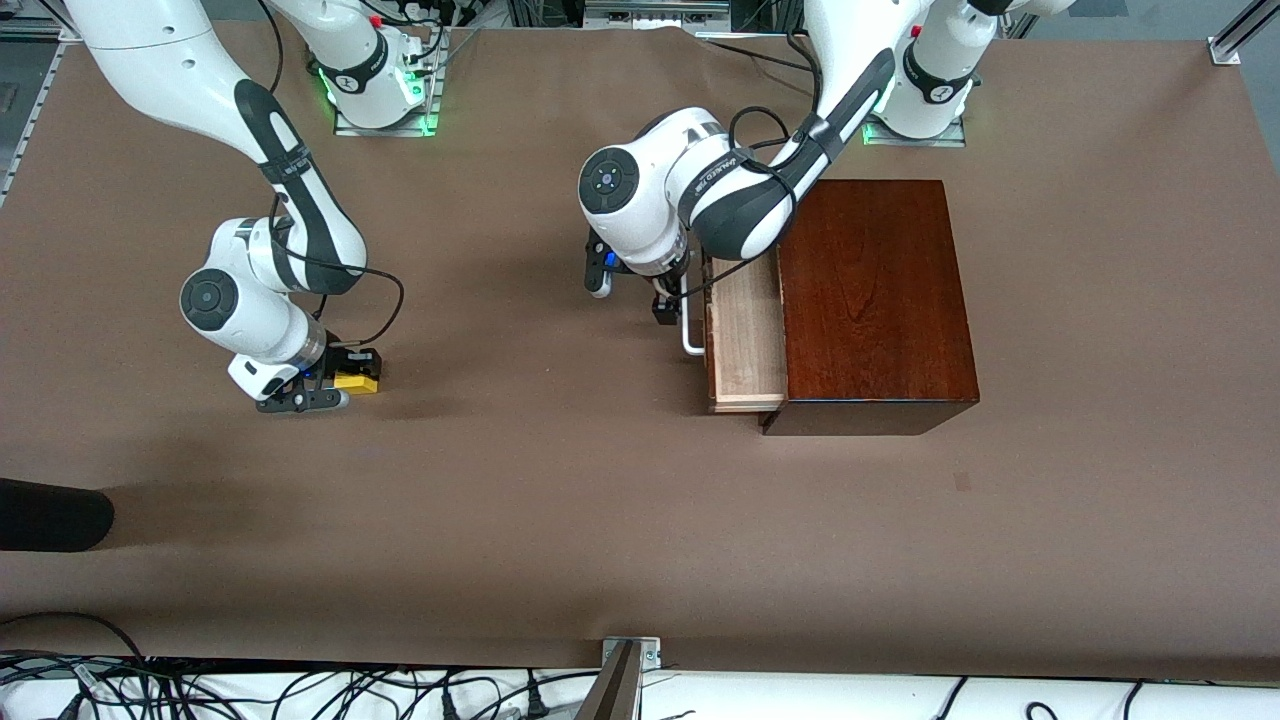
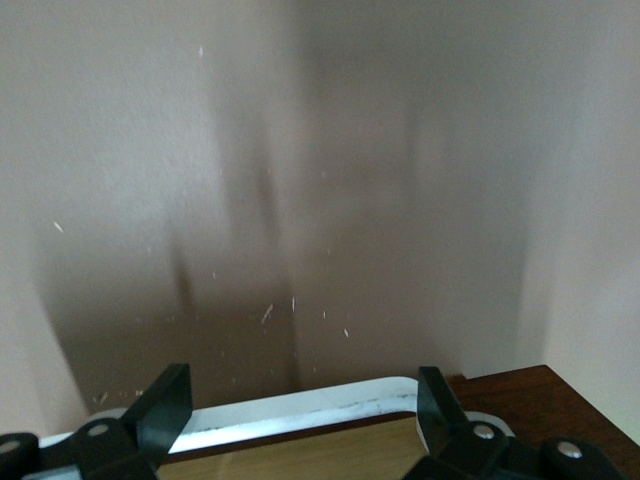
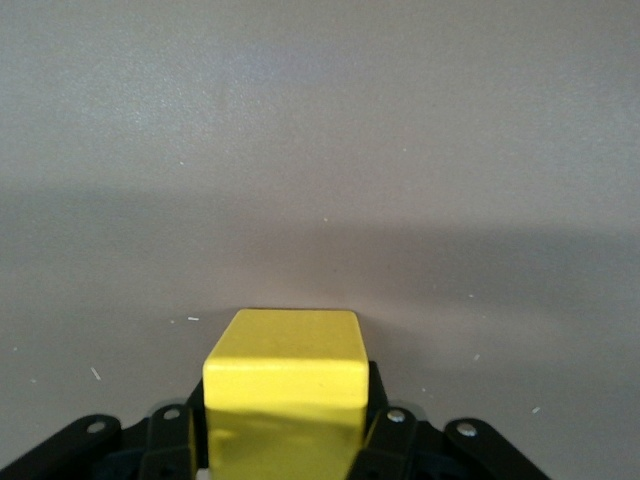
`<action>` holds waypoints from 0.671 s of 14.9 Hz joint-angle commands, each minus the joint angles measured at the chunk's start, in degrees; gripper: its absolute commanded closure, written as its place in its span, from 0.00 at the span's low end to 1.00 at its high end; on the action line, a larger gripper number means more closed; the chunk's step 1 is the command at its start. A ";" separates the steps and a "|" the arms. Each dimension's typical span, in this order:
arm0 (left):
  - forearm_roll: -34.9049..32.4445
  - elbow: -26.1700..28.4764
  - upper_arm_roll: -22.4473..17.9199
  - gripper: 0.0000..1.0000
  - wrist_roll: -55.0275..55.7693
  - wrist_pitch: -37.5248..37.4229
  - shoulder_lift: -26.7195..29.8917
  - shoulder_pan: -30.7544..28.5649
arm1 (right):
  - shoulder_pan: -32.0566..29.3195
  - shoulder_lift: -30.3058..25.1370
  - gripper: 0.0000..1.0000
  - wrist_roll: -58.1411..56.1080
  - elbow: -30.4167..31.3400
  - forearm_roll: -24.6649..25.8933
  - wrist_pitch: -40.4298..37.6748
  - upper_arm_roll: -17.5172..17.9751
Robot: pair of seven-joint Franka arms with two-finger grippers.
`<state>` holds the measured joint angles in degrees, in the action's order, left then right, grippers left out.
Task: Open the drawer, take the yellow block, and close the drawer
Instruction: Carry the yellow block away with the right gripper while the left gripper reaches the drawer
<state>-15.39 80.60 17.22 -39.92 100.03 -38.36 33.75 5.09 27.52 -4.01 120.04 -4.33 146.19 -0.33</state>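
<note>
The dark reddish-brown wooden box (image 1: 875, 300) stands toward the left arm's end of the table. Its drawer (image 1: 745, 340) is partly slid out and shows a pale wood inside. The white handle (image 1: 690, 335) faces the table's middle. My left gripper (image 1: 668, 303) is open at the handle. In the left wrist view (image 2: 300, 405) the white bar (image 2: 300, 412) lies between its spread fingers (image 2: 165, 405). My right gripper (image 1: 335, 385) is shut on the yellow block (image 1: 357, 382), low over the table toward the right arm's end. The block fills the jaws in the right wrist view (image 3: 285, 370).
A dark rounded object (image 1: 50, 515) lies at the table's edge at the right arm's end, nearer the front camera. A metal bracket (image 1: 630, 655) sits at the table's front edge, with cables below it. Brown tabletop (image 1: 560, 480) spreads between the arms.
</note>
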 commanded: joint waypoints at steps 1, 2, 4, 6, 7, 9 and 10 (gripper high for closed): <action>-1.84 0.52 0.01 0.00 -1.13 -5.01 1.01 -1.40 | -0.43 -0.61 0.00 -0.02 0.29 -0.33 0.68 0.68; -1.93 0.52 -0.08 0.00 -1.13 -5.98 1.09 -1.49 | -0.43 -2.62 0.00 -1.42 0.28 -0.24 0.33 0.68; -2.80 0.52 -0.52 0.00 -1.13 -8.70 1.09 -1.93 | -0.52 -7.28 0.00 -3.28 -0.32 -0.24 -4.74 0.60; -3.51 0.52 -0.61 0.00 -1.13 -10.03 1.18 -3.15 | -0.52 -11.58 0.00 -3.20 -1.30 -0.15 -9.76 0.42; -3.51 0.52 -0.52 0.00 -1.13 -10.47 1.27 -3.68 | -0.52 -14.48 0.00 -3.11 -1.99 -0.15 -13.00 0.42; -3.51 0.52 -0.61 0.00 -1.13 -11.35 1.36 -4.13 | -0.52 -18.27 0.00 -2.93 -6.72 -0.06 -22.21 0.42; -3.51 0.52 -0.69 0.00 -1.13 -11.96 1.44 -4.21 | -0.52 -19.25 0.00 -2.93 -9.70 -0.06 -26.79 0.42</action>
<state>-17.02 80.42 16.73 -40.00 90.32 -38.26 29.97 5.10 11.86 -6.01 114.09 -4.30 127.32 -0.23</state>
